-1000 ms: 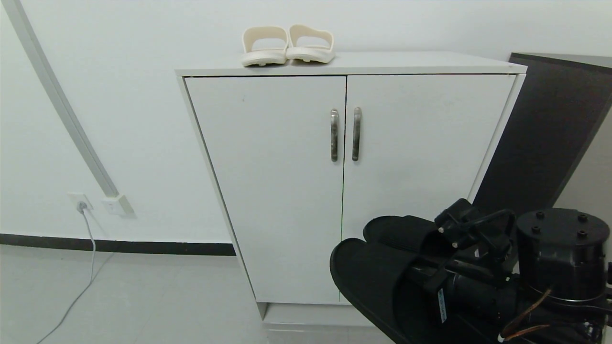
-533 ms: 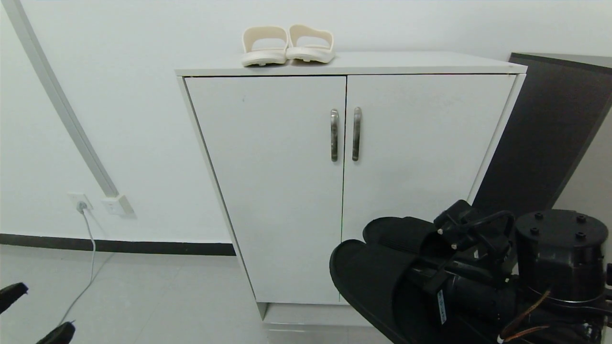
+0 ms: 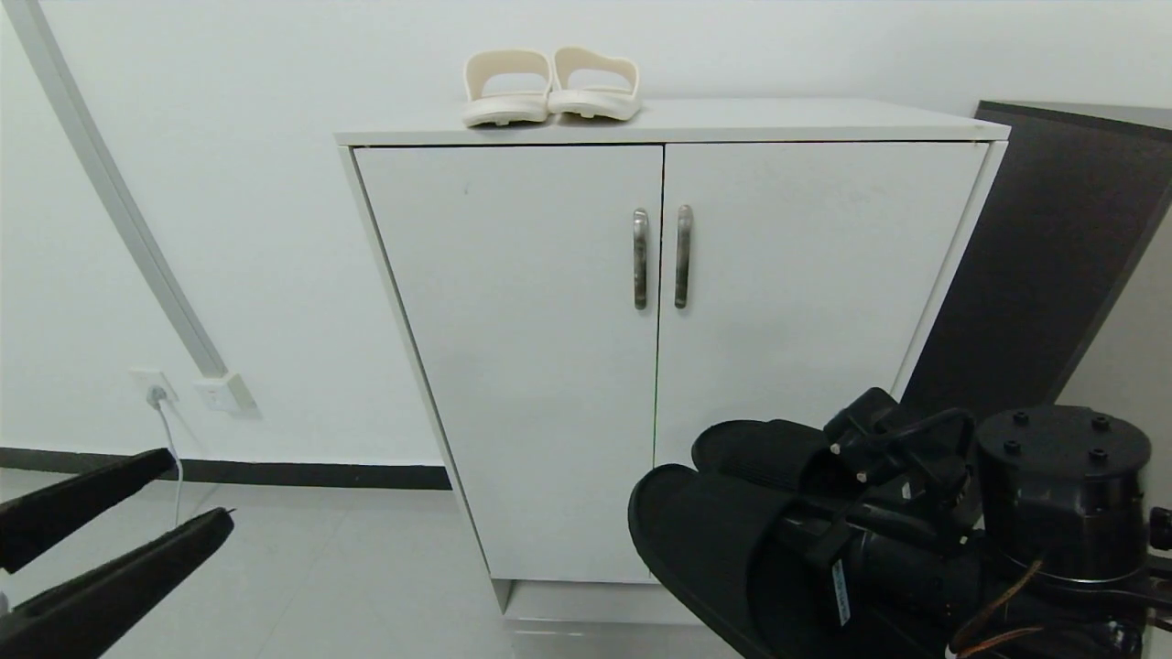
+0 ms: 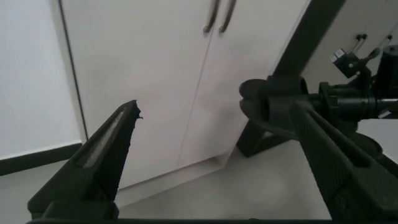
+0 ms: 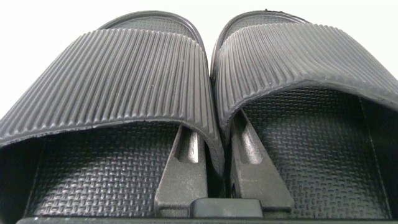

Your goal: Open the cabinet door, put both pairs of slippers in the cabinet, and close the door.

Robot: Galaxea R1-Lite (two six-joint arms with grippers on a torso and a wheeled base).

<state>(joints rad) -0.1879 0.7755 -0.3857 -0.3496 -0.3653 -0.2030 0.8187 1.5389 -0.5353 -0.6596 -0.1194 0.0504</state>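
Note:
The white cabinet [image 3: 531,366] stands against the wall with both doors shut, its two metal handles [image 3: 640,258] side by side at the middle seam. A cream pair of slippers [image 3: 549,87] rests on its top. My right gripper [image 5: 219,171] is shut on the inner side walls of the black pair of slippers [image 3: 723,531], held low in front of the right door. My left gripper [image 3: 201,490] hangs open and empty at the lower left, well short of the cabinet [image 4: 155,74]. In the left wrist view the black slippers [image 4: 258,99] show beyond its fingers.
A dark panel [image 3: 1053,256] leans right of the cabinet. On the left wall a grey conduit [image 3: 119,210] runs down to a socket with a cable [image 3: 156,389]. Tiled floor [image 3: 320,567] lies open left of the cabinet.
My left gripper has risen into the head view from the lower left, moving up and to the right, still open. The right gripper with the black slippers has sunk slightly.

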